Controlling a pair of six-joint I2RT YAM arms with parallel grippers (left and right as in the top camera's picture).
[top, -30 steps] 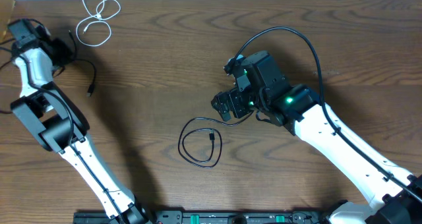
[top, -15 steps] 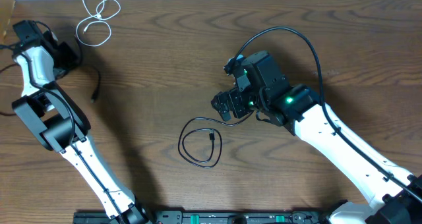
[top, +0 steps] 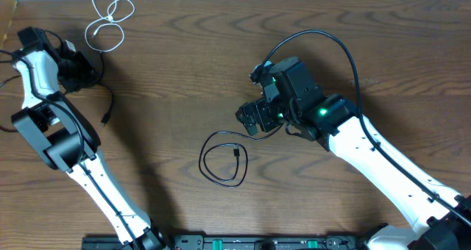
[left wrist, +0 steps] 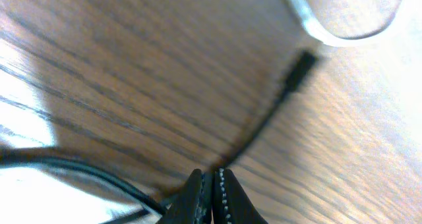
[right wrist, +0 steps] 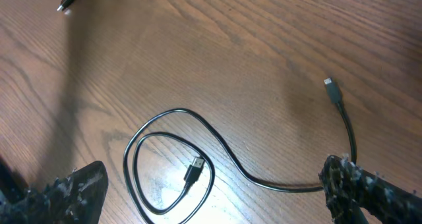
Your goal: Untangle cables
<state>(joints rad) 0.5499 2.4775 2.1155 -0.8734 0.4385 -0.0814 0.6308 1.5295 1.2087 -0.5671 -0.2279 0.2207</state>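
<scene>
A white cable point(top: 110, 18) lies looped near the back edge on the left and shows blurred in the left wrist view point(left wrist: 343, 36). My left gripper point(top: 82, 75) point(left wrist: 212, 184) is shut on a thin black cable point(top: 110, 103) point(left wrist: 264, 122) just below it; the cable's free plug point(left wrist: 300, 69) trails on the table. A second black cable point(top: 224, 158) point(right wrist: 171, 165) lies coiled at mid-table, one plug point(right wrist: 194, 170) inside the loop, the other point(right wrist: 331, 89) off to the right. My right gripper point(top: 254, 119) point(right wrist: 214, 178) is open and empty above this coil's tail.
The thick black arm cable point(top: 324, 40) arches behind the right arm. The left arm's base link point(top: 51, 129) stands near the table's front edge. The wooden table point(top: 176, 73) holds the coiled black cable between the two arms.
My left gripper has shifted right and slightly toward the front, dragging the held black cable; its free plug has slid toward the front. The right arm and the coiled cable have not moved.
</scene>
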